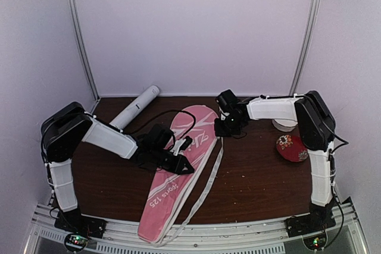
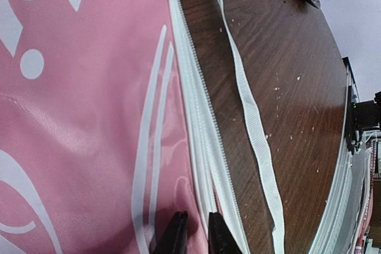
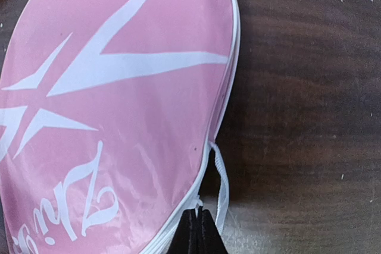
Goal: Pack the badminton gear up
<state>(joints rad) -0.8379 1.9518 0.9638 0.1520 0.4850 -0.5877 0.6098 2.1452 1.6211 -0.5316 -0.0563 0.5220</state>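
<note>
Brown counter (image 1: 256, 171), zipping the pink cover (image 1: 178, 176) seemingly: right pincer (image 3: 199, 236) shut at its 2 o'clock rim, left pincer (image 2: 196, 236) near-closed astride the zip (image 2: 202, 117), grip unclear; steady pull next.

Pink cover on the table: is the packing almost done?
Not quite. No racquets lie on the table, so maybe they're inside the cover. The left gripper and the shut right gripper are both at its zipper edge. The white tube lies outside at the back, not packed.
</note>
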